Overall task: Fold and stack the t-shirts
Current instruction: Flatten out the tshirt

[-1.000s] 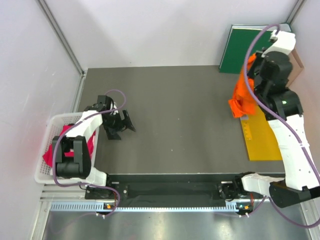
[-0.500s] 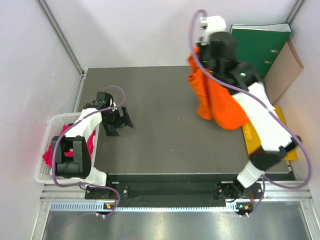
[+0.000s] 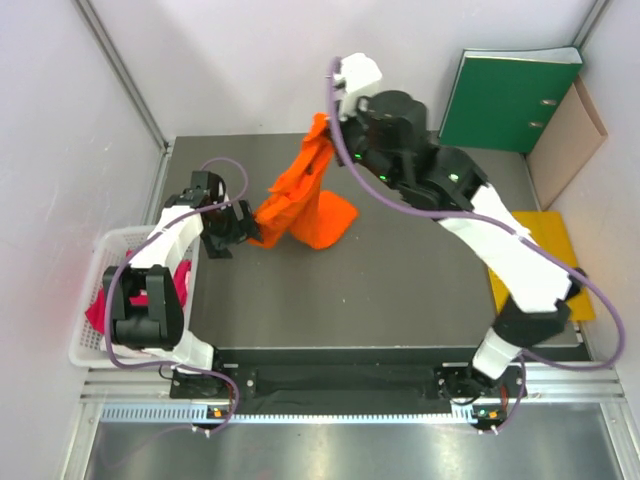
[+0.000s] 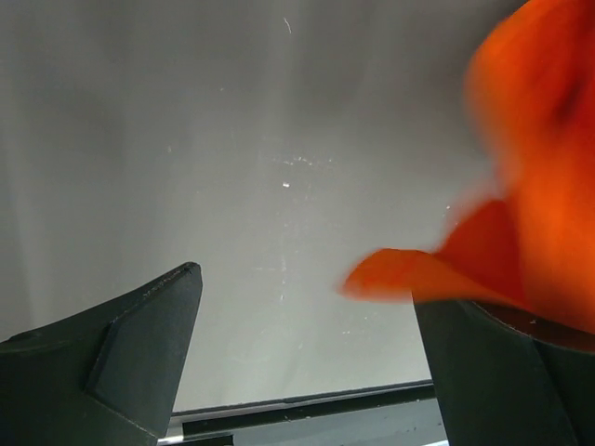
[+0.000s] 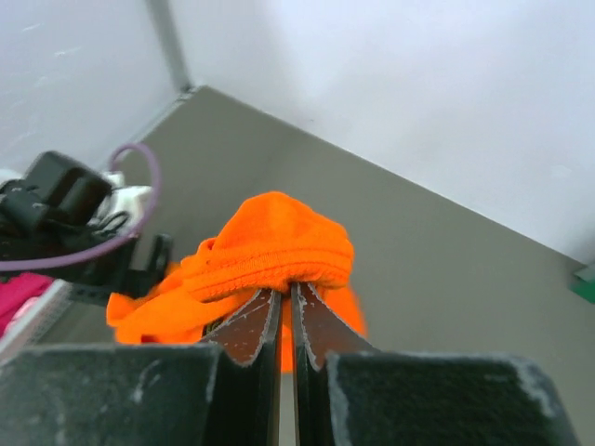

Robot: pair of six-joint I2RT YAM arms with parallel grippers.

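Overhead, a dark grey bench (image 3: 400, 290) fills a booth of pale walls (image 3: 250, 60), with a green binder (image 3: 505, 100) propped in the far right corner and a yellow envelope (image 3: 555, 240) lying flat at the right edge. The right hand (image 3: 322, 132), fingers pressed together, pinches a bunched fold of the orange t-shirt (image 3: 300, 205) and holds it above the far middle of the bench. From that pinch the shirt hangs in a long drape, its long axis running from the far side toward the near left, and its lower folds swing in the air above the surface. The left hand (image 3: 245, 225) sits just beside that lower end with its fingers spread wide; in its wrist view blurred orange cloth overlaps one fingertip (image 4: 483, 362), and contact cannot be told. The magenta t-shirt (image 3: 182, 285) lies crumpled in a white basket (image 3: 85, 350) beyond the bench's left edge, beside the left arm. Bare bench opens toward the near side and the right of the orange shirt, while the back wall stands close behind the raised right hand.
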